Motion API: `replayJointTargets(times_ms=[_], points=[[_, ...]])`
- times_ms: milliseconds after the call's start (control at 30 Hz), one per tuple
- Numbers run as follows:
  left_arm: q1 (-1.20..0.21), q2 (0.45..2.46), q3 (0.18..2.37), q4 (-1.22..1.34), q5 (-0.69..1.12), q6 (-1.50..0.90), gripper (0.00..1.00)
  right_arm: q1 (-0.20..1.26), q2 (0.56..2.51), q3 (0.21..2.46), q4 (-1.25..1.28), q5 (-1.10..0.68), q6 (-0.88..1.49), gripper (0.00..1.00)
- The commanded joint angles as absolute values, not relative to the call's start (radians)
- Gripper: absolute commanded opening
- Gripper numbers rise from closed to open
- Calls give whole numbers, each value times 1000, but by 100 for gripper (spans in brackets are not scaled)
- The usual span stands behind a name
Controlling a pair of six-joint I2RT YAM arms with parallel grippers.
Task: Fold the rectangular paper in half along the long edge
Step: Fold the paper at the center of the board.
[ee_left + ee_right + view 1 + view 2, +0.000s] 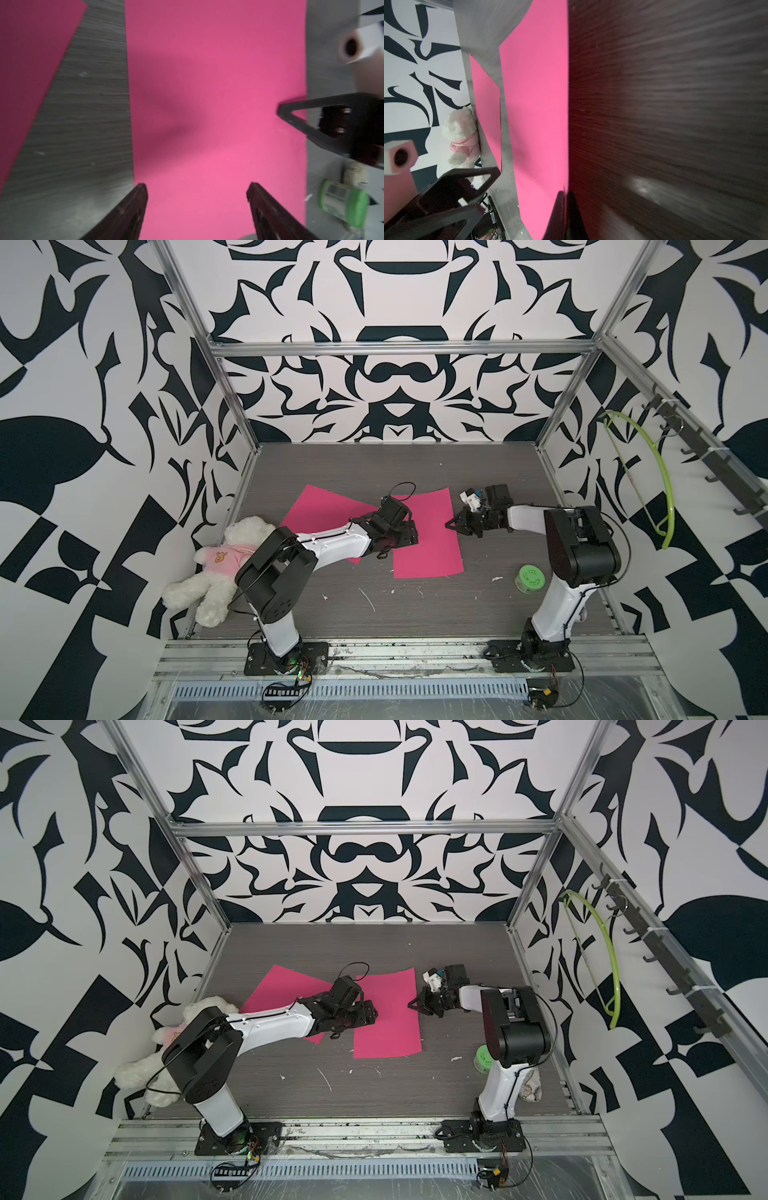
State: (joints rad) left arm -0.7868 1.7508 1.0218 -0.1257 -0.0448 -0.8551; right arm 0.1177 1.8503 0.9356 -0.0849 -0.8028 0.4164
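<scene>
On the grey wood-grain tabletop (415, 605) the pink rectangular paper sheet (432, 539) lies between my arms; my right claw (448, 525) is pinched on its long right edge, I judge to lift it over; my left claw (197, 186) hovers apart above, ready to pin it.

- I can't read a single word or number anywhere on my screens.
- The round green plastic container (531, 578) has raised lettering in a ring on its lid in a top view, too small for me to make out.
- In the left wrist view, the same container carries a pale printed label (333, 196) on its side, blurred beyond reading.
- The white plush teddy bear (247, 533) wears a pink shirt (226, 556) with a small orange-brown bear-face emblem (219, 559); I see no letters on it.
</scene>
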Motion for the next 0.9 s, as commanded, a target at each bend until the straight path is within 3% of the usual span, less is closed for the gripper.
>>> replayJointTargets(times_ms=[0, 167, 367, 667, 867], points=[[-764, 1784, 1040, -217, -53, -820, 75, 133, 1834, 970, -150, -833, 370, 0], [-758, 1821, 1038, -248, -71, -821, 63, 134, 1827, 964, -131, -817, 391, 0], [-758, 1862, 1046, -253, -52, -818, 44, 133, 1797, 938, -100, -789, 416, 20], [-758, 1875, 1039, -268, -52, -818, 41, 126, 1757, 896, -9, -757, 483, 39], [-758, 1876, 1038, -271, -54, -820, 40, 119, 1752, 882, 14, -754, 496, 39]])
